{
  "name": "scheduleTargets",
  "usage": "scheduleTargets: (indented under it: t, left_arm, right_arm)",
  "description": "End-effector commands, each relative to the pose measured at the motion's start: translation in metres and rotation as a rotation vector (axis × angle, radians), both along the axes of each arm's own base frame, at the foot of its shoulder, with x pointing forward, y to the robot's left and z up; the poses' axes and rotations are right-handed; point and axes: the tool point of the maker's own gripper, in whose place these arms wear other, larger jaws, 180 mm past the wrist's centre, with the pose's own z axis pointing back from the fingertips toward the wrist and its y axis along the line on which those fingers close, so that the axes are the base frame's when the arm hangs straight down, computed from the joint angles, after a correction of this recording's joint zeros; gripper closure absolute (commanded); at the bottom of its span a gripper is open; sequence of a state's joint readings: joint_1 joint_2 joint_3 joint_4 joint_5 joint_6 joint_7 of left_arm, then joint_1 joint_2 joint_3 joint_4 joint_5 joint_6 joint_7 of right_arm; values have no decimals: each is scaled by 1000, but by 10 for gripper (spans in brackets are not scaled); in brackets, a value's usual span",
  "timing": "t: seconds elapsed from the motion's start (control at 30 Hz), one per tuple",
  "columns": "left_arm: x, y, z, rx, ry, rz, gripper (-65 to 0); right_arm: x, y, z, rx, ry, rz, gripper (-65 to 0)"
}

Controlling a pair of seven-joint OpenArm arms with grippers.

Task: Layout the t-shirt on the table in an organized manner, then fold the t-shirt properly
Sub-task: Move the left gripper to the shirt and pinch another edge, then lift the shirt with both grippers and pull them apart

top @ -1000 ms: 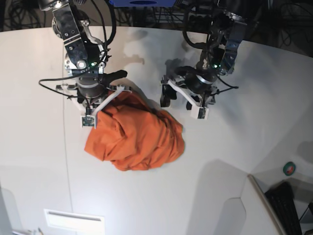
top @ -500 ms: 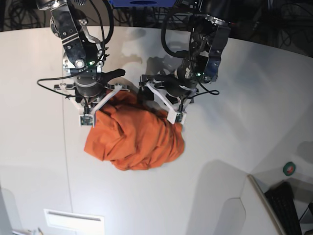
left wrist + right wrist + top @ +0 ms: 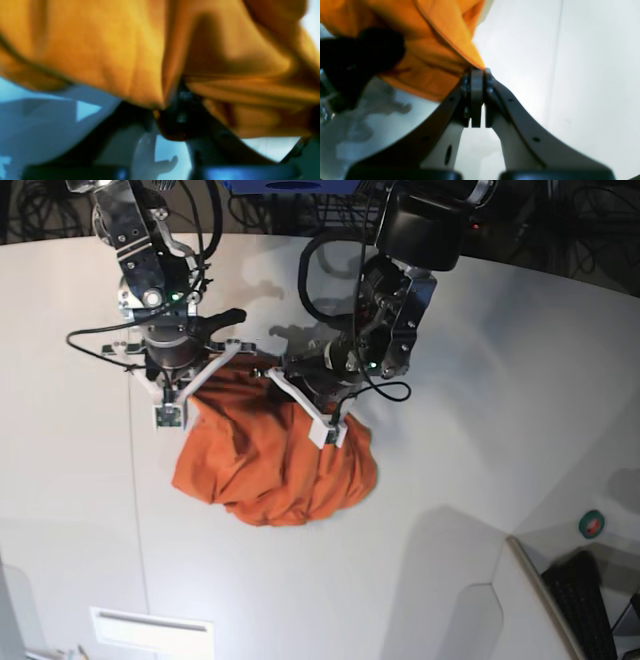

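beneath our grippers, the smooth white matte bench (image 3: 450, 490) supports the crumpled bright orange cotton t-shirt (image 3: 265, 465); our right gripper (image 3: 481, 71) pinches its edge, our left gripper (image 3: 167, 110) a gathered fold, probably to spread it.

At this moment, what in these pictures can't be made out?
- Left gripper's fingertips: left wrist view, dark and blurred, partly covered by the t-shirt.
- The shirt's collar and sleeves: base view, lost in crumpled folds and behind the arms.
- Table seam's upper stretch: base view, behind the right arm.
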State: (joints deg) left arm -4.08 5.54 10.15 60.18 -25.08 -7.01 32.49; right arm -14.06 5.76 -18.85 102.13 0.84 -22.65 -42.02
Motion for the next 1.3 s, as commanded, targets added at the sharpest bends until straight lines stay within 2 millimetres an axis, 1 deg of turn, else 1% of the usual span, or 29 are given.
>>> scheduleTargets:
  t: [0.0,0.07,0.13,0.17,0.23,0.3,0.33,0.37,0.43,0.47,0.5,0.57,0.6,0.63,0.67,0.7,0.73,0.77,0.83,0.87,0.9,0.97,1.0,1.03,1.07,1.13,1.17,1.2,1.27]
  left_arm:
    - [9,5,8,15,-17,10,0]
    - [13,22,14,15,-37,59,0]
    - [23,38,33,25,-69,77,0]
    - [30,43,47,25,-92,83,0]
    - [46,60,73,46,-142,116,0]
    - [76,65,110,57,-219,150,0]
    - [85,66,119,69,-234,148,0]
    - [99,61,134,76,-270,129,0]
    - [130,46,162,87,-337,79,0]
    - [146,38,177,90,-372,59,0]
    - [163,31,194,97,-404,41,0]
    - [189,17,226,103,-466,10,0]
    - [200,4,246,92,-500,-6,0]
    - [209,-7,267,79,-536,-20,0]
    - [213,-14,281,70,-561,-28,0]
    - [214,-19,290,62,-580,-32,0]
    - [213,-21,294,54,-591,-34,0]
    - [209,-22,291,51,-587,-36,0]
    - [189,-23,253,54,-497,-50,0]
    - [178,-22,233,60,-452,-55,0]
    - [164,-22,208,68,-399,-65,0]
    - [133,3,154,118,-295,-59,0]
    - [117,16,131,137,-245,-52,0]
    - [102,26,112,153,-202,-46,0]
    - [88,36,96,172,-165,-45,0]
    - [62,55,70,192,-95,-24,0]
    - [49,64,57,192,-56,0,-13]
    - [39,73,48,191,-26,25,-104]
    - [21,89,34,189,25,77,-313]
  right_arm:
    - [10,3,18,7,-67,5,0]
    - [12,5,28,20,-97,7,0]
    - [16,9,36,27,-117,27,0]
    - [21,10,40,26,-132,46,0]
    - [34,12,49,22,-165,70,0]
    - [51,13,63,21,-211,73,0]
    - [59,13,70,20,-236,73,0]
    - [69,13,79,19,-263,74,0]
    - [91,12,100,15,-328,74,0]
    - [102,12,113,14,-366,73,0]
    - [116,8,129,8,-411,64,0]
    - [135,-9,152,2,-473,16,0]
    - [143,-20,162,-6,-499,-12,0]
    - [150,-37,169,-28,-517,-46,0]
    - [153,-51,173,-49,-531,-67,0]
    - [155,-61,177,-66,-553,-81,0]
    - [154,-67,179,-76,-569,-89,0]
    - [150,-70,174,-86,-562,-89,0]
    - [136,-71,153,-97,-512,-80,0]
    - [127,-71,139,-99,-478,-77,0]
    - [117,-70,125,-98,-439,-76,0]
    - [93,-64,88,-87,-340,-73,0]
    - [82,-57,71,-77,-303,-64,0]
    - [72,-51,56,-74,-273,-54,0]
    - [61,-49,40,-78,-242,-44,0]
    - [34,-44,2,-94,-164,-17,0]
    - [21,-41,-15,-101,-132,0,0]
    - [10,-38,-27,-106,-109,14,0]
    - [-8,-29,-45,-103,-84,44,0]
